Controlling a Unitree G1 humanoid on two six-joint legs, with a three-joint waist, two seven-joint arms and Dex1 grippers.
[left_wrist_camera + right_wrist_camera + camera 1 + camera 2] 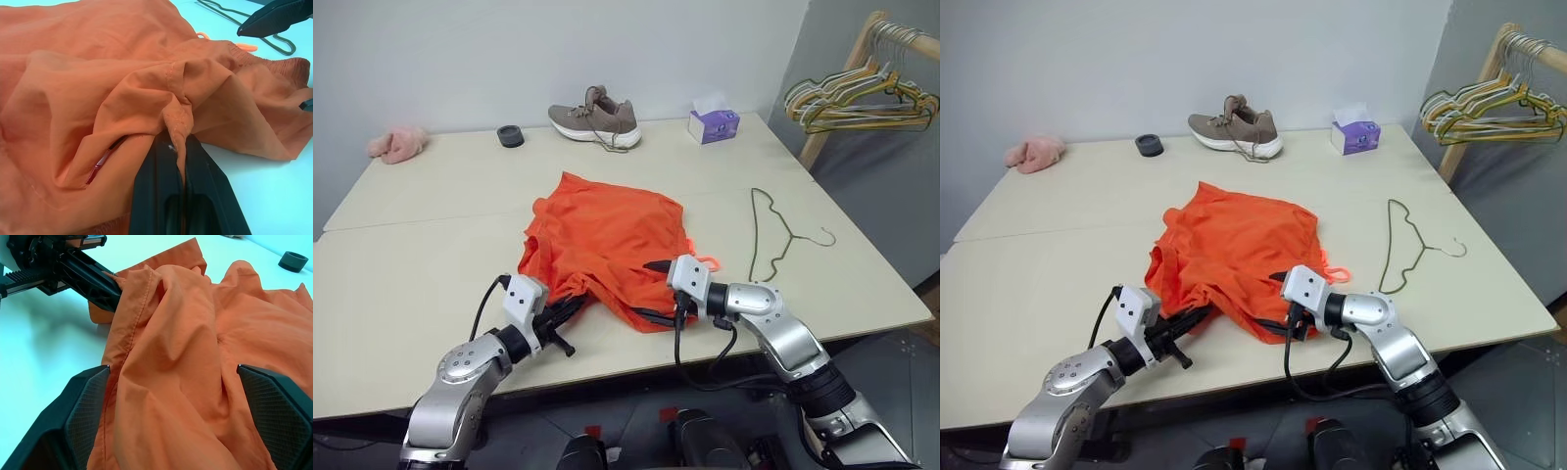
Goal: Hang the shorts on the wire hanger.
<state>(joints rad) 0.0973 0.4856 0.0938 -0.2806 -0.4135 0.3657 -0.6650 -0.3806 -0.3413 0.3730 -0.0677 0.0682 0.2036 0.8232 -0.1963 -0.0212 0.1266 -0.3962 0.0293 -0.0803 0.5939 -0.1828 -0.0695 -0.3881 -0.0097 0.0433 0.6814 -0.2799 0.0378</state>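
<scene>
Clamped together on a pinched fold of cloth, the left gripper (182, 147) holds the near hem of the bright orange thin-fabric shorts (607, 245), apparently so that this edge is kept lifted and taut while the other side is taken. The right gripper (188, 406) is held with its two black fingers wide apart, one on each side of a raised ridge of the orange fabric, seemingly lined up for a second grasp; nothing is yet gripped by it. The shorts are spread in a crumpled heap at the middle of the pale beige table (411, 284), a gathered waistband and a small orange drawcord loop being seen at their 4 o'clock edge. The thin olive-gold wire hanger (773, 235) is laid flat on the table at 3 o'clock of the shorts, apart from them and untouched, so hanging is judged to be at an early stage.
</scene>
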